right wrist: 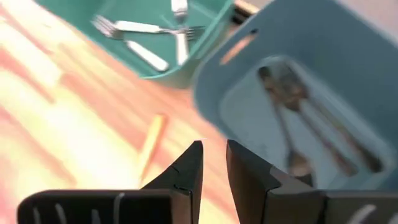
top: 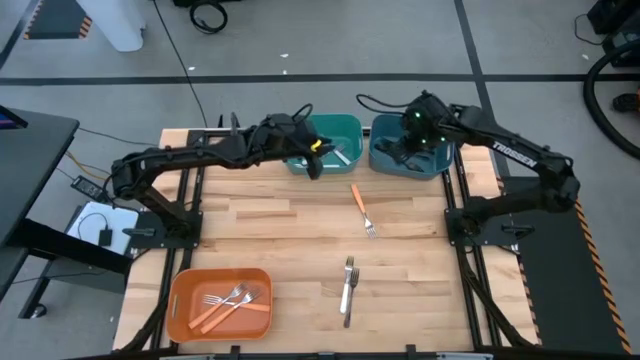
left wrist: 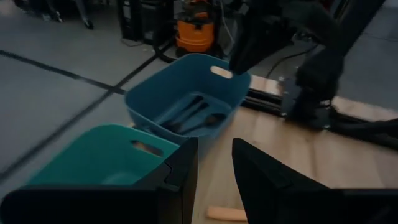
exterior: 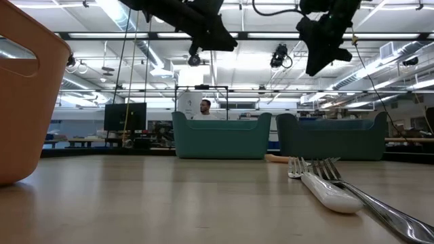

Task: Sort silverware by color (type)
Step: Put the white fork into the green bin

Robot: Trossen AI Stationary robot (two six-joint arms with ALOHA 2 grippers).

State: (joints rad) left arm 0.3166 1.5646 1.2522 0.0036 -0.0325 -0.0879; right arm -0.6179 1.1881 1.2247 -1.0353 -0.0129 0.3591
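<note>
- Three bins on the wooden table [top: 300, 225]: orange bin [top: 180, 320] at the near-left corner, teal bin [top: 345, 127] and blue bin [top: 385, 160] side by side at the far edge.
- Already sorted: orange-handled forks lie in the orange bin, white-handled forks [right wrist: 149, 37] in the teal bin, dark-handled forks [right wrist: 311, 124] in the blue bin.
- Still loose on the table: an orange-handled fork [top: 362, 208] near the middle, and nearer the front a white-handled fork [top: 351, 280] with a second piece of silverware just beside it, handle colour hard to tell.
- Right gripper [right wrist: 213, 163] hovers over the blue bin's near side. Fingers parted by a narrow gap, nothing between them.
- Left gripper [left wrist: 214, 163] hangs over the near rim of the teal bin. Fingers likewise slightly apart, empty.
- Key relation: the orange-handled fork lies just in front of the two far bins, between the two grippers and a little toward the near edge from each. Its long axis runs almost front-to-back, slightly slanted, handle toward the bins, tines toward the front.
- Judgement: both arms are near it; neither is plainly nearer. Its bin sits on the left arm's side, well away from the fork.
- Judgement: whichever gripper goes must drop to the table and set its fingers across the handle, not along it.
- The white-handled fork is farther off, its handle also roughly front-to-back.
</note>
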